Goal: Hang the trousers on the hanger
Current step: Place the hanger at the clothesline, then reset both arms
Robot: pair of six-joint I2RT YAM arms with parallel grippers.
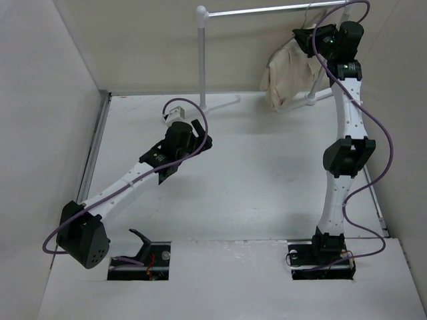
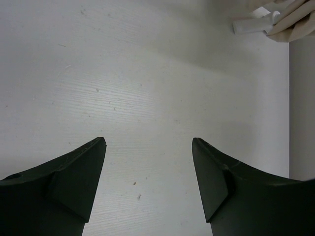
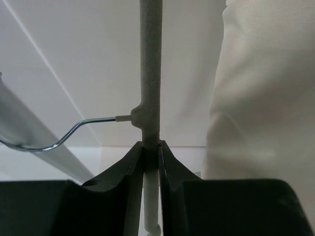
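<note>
Trousers (image 1: 288, 73) hang bunched on the hanger (image 3: 150, 73) near the right end of the rack (image 1: 202, 57), at the far right of the table (image 1: 253, 173). Your right gripper (image 3: 150, 152) is clamped on the hanger's grey bar. Your left gripper (image 2: 149, 142) hovers over the table with jaws spread, holding nothing.

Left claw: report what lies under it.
Under the open left claw, only bare white table shows; its fingers cover the spots directly beneath them.
</note>
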